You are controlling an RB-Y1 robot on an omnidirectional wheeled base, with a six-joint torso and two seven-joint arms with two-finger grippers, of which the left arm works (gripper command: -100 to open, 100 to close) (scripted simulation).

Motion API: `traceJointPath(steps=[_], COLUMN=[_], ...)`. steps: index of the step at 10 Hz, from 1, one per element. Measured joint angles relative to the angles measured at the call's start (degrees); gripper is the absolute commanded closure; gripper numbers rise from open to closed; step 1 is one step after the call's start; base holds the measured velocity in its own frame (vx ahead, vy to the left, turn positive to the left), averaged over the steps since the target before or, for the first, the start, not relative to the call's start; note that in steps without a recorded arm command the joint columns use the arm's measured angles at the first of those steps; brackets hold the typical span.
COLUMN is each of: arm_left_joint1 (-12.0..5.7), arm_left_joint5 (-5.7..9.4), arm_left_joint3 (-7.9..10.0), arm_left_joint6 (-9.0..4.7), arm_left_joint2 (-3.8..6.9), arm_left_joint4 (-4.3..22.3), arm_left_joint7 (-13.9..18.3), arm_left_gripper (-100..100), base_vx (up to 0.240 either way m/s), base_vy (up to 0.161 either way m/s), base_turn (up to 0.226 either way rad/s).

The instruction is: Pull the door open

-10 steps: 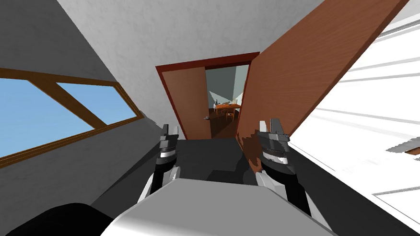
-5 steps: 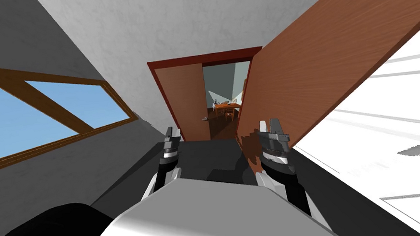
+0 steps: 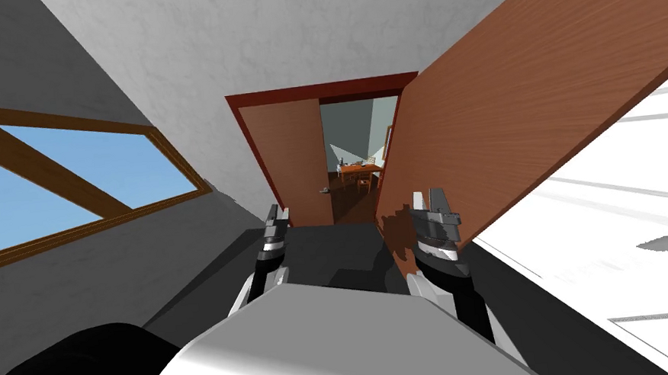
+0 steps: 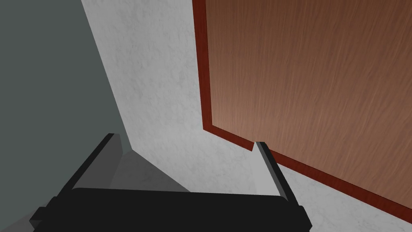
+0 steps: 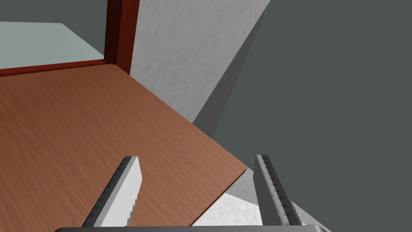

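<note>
Edged forward since a second ago, bringing door closer at right. Holding right gripper spread wide near its edge, left gripper likewise wide, well apart.

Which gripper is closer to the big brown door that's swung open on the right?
Right. The right gripper sits close by the edge of the brown door, jaws open; the left gripper hangs apart, off to its left.

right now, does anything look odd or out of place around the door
One thing: the brown door stands wide open, and its face has a jagged dark patch right beside the right hand, which is just the gripper's shadow. Nothing looks spilled or damaged.
</note>
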Motion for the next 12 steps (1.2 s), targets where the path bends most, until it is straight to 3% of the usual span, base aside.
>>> traceJointPath(steps=[12], arm_left_joint1=[-2.82], arm_left_joint5=[1.51], arm_left_joint3=[1.13], arm_left_joint6=[-2.32], arm_left_joint2=[2.35], arm_left_joint4=[14.2], arm_left_joint7=[1.9], arm_left_gripper=[-100], base_vx=[0.100], base_vy=[-0.007], base_turn=[-0.035])
